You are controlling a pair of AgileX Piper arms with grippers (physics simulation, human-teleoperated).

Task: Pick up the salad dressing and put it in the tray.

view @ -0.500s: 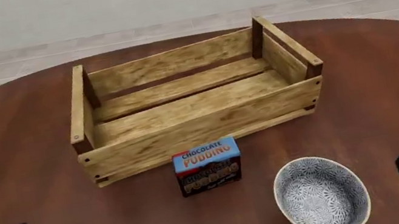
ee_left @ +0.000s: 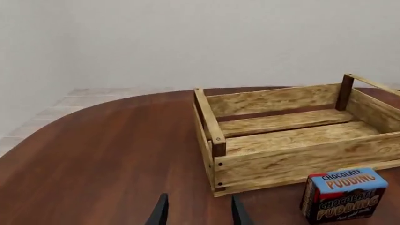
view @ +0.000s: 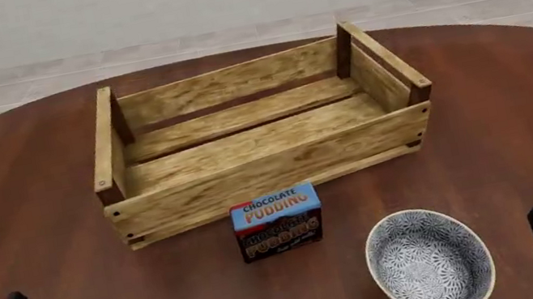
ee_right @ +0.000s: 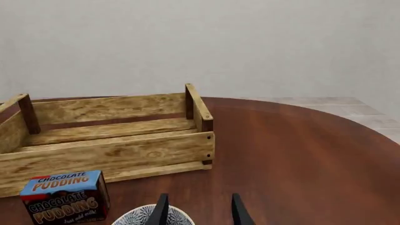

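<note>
The tray (view: 248, 171) lies long side left to right, tipped a bit. Both grippers, left (ee_left: 195, 213) and right (ee_right: 195, 212), are open and hold nothing.

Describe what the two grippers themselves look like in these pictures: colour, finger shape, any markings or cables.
Both are plain black. The left gripper shows two slim, flat fingers tapering to narrow tips, with no markings or cables visible. The right gripper looks identical: a matching pair of dark, blade-like fingers. In the front view only the finger ends show at the bottom corners, wedge-shaped above a blockier base. The arms behind them are out of frame.
</note>
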